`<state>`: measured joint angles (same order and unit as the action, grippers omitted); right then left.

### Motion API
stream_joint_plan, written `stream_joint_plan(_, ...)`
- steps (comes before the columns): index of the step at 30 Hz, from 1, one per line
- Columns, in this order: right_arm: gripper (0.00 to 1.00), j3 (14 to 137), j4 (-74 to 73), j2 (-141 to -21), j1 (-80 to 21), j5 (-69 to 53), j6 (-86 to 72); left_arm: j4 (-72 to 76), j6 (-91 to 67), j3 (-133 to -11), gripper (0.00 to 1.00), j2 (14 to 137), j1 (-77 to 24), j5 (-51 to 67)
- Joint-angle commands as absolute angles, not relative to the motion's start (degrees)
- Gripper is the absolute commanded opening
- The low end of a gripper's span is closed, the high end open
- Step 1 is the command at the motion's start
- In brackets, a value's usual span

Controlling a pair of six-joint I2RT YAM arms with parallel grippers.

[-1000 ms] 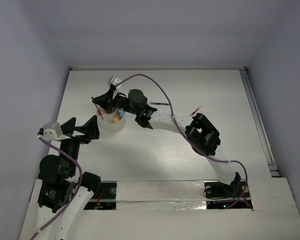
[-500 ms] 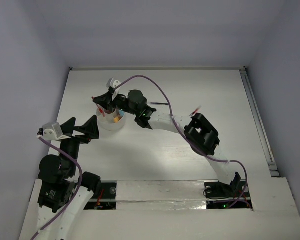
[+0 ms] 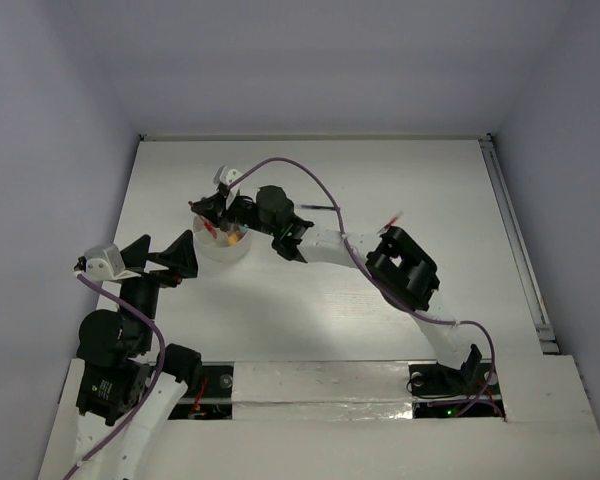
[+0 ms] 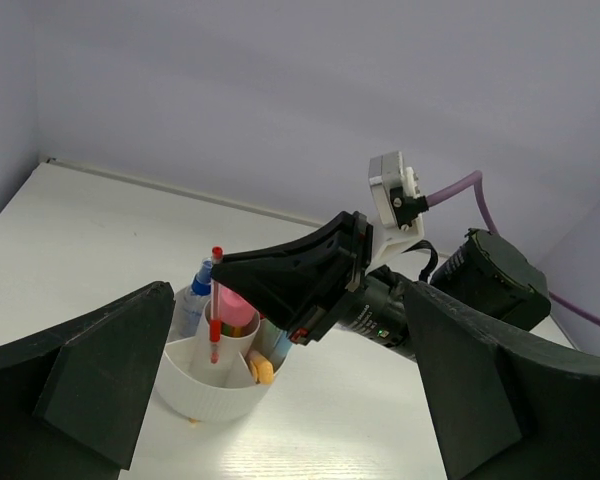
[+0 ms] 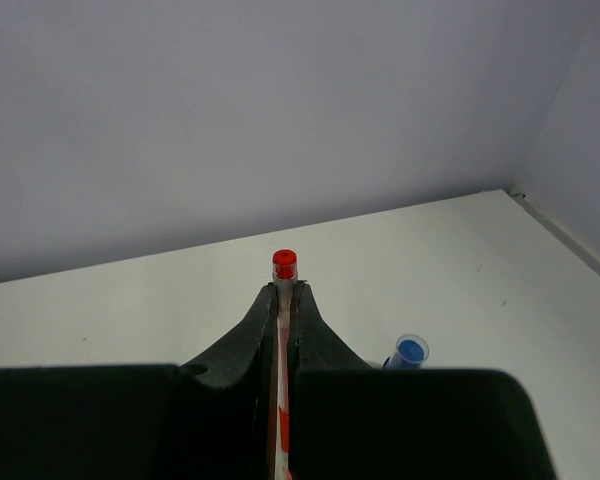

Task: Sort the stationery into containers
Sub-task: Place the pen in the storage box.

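Tightly pinched between the right gripper's (image 5: 285, 292) jaws, the red pen (image 5: 284, 265) protrudes.

My black right gripper (image 3: 208, 213) reaches upper left of centre, pinched tight on a thin red pen (image 5: 284, 264) — my black left gripper (image 3: 165, 255) sits at the left, fingers spread wide.

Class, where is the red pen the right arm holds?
In the left wrist view, centre-left: the red pen stands upright in the shut right gripper, its lower end inside the white cup.
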<state>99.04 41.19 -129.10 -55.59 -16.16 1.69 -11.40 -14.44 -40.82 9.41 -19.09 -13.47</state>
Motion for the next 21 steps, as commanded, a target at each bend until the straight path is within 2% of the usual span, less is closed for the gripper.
stream_joint_plan(1,0.03,98.26,45.79,-129.29,-55.99,-15.29,2.64,-9.14,-14.41,-40.87,0.99,9.84,-18.81,-12.57)
stream_joint_plan(3,0.19,98.00,45.97,-128.94,-55.99,-15.47,2.46,-9.14,-14.41,-40.78,0.99,9.84,-18.81,-12.57)
stream_joint_plan(4,0.32,98.00,45.88,-128.67,-55.99,-15.56,2.37,-9.05,-14.41,-40.78,0.99,9.84,-18.81,-12.57)
stream_joint_plan(7,0.49,97.74,45.62,-127.27,-55.99,-15.82,2.11,-9.05,-14.41,-40.78,0.99,9.84,-18.81,-12.48)
stream_joint_plan(9,0.54,97.30,44.83,-126.13,-55.99,-16.34,1.76,-8.97,-14.41,-40.69,0.99,9.84,-18.81,-12.39)
stream_joint_plan(15,0.56,94.40,38.59,-119.02,-53.54,-18.63,0.53,-8.70,-14.41,-40.78,0.99,9.67,-18.81,-11.95)
stream_joint_plan(18,0.49,91.59,32.80,-114.28,-50.11,-19.42,-2.80,-8.79,-14.41,-40.61,0.99,9.49,-18.81,-11.60)
stream_joint_plan(19,0.38,91.50,30.17,-113.30,-46.53,-21.16,-4.12,-8.70,-14.41,-40.61,0.99,9.49,-18.81,-11.60)
stream_joint_plan(21,0.27,94.38,16.84,-111.98,-42.39,-22.32,-4.13,-8.70,-14.50,-40.69,0.99,9.14,-18.81,-11.34)
